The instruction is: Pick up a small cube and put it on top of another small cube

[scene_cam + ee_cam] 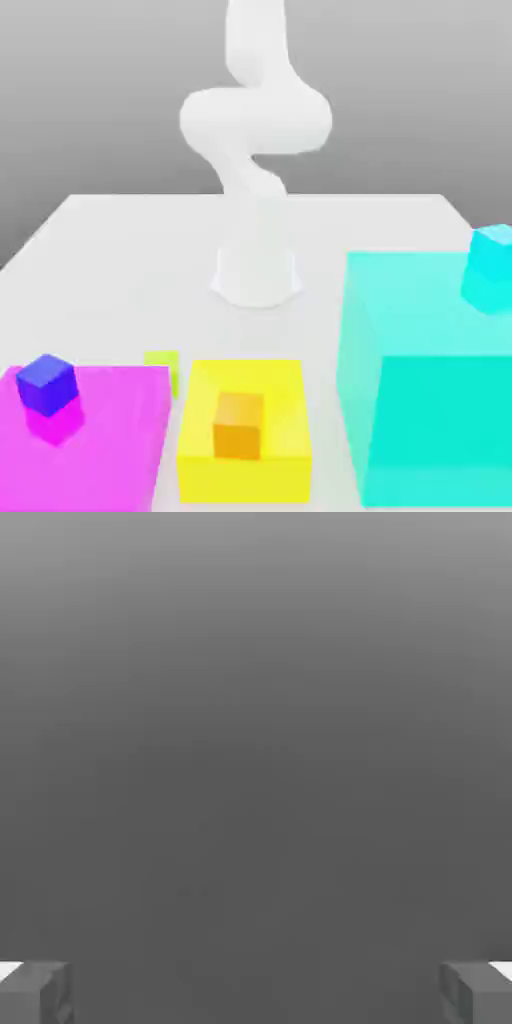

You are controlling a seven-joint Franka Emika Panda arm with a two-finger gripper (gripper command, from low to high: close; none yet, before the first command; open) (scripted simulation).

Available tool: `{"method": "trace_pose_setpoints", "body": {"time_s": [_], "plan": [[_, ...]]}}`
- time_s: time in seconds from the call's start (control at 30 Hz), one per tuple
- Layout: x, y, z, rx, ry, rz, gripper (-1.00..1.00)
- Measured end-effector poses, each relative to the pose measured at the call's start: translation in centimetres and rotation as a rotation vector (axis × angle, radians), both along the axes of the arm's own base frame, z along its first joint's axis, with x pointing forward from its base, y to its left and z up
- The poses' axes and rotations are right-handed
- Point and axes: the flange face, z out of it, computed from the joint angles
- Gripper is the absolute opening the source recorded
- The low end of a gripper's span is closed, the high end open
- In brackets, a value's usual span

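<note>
Magenta block point(95, 465), narrow gap, yellow block point(245, 482) beneath orange cube point(239, 427), pincer point(256, 994) released wide

The small blue cube point(47, 385), angled, small orange cube point(239, 426), square-on, and small cyan cube point(493, 253), angled, lie separately, outside the gripper point(256, 992).

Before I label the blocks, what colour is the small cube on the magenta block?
Blue, clearest in the exterior view.

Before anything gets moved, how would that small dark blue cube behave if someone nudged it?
The blue cube would probably slide rather than roll, since its sides look flat. It seems rigid, with crisp straight edges. Pushed far enough, it might drop off the pink block, whose top it sits on.
</note>
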Motion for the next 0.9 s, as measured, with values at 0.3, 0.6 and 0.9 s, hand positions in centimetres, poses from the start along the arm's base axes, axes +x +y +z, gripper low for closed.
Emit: {"method": "trace_pose_setpoints", "body": {"time_s": [0.3,0.6,0.9], "plan": [[3.3,-7.6,-22.4,-0.091,0.337,0.003,0.0],[-7.3,-12.8,-45.1,-0.004,0.693,0.067,0.0],[-8.7,-13.0,-51.5,0.004,0.726,0.07,0.0]]}}
